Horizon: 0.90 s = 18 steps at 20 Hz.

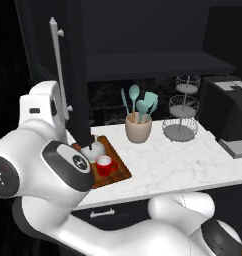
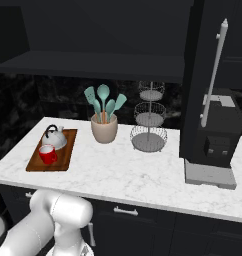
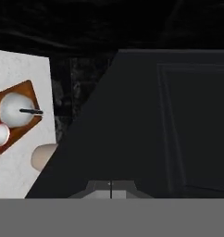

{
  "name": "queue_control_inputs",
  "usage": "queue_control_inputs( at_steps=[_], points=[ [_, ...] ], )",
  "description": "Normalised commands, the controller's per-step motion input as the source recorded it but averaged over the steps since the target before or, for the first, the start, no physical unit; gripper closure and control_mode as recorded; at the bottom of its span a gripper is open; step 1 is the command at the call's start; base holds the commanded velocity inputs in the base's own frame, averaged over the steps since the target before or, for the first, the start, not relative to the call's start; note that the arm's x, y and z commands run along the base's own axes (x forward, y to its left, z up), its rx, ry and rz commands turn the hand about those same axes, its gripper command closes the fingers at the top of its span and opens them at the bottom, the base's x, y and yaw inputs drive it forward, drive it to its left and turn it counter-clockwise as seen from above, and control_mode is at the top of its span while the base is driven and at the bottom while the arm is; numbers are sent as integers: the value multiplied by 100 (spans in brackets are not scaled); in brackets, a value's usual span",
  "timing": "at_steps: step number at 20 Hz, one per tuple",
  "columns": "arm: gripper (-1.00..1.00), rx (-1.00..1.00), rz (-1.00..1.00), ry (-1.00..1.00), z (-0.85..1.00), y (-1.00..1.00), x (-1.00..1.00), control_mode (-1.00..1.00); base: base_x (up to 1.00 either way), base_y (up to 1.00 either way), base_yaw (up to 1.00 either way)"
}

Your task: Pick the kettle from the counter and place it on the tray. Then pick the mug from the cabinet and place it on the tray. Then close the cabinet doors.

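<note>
Both kettle [image 3: 14, 110] and mug [image 3: 0, 134] sit on tray [image 3: 26, 92] — left of the closed, empty tool [image 3: 110, 184].

Brown wooden tray [image 2: 60, 156]; white marble-patterned counter [image 2: 143, 172]; silver-grey metal kettle [image 2: 55, 138]; matt black cabinet doors [image 3: 178, 129].

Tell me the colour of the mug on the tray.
Bright red with a white inside; the mug shows best in the right base view.

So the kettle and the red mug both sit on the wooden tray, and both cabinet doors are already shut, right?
Not quite. The kettle and the mug do sit on the tray, but the cabinet doors are not shut: the right base view shows one door standing open, swung out over the counter, and the left base view shows the other door open as well.
</note>
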Motion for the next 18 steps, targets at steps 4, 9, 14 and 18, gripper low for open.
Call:
queue_control_inputs(
  at_steps=[4,9,14,18],
  points=[
    [100,0,-7,-2,0,-67,40,-100,0,0,0],
    [100,0,-4,-6,0,-69,45,-100,0,0,0],
    [100,0,-2,-8,0,-63,50,-100,0,0,0],
    [100,0,-1,-9,0,-57,54,-100,0,0,0]
  ],
)
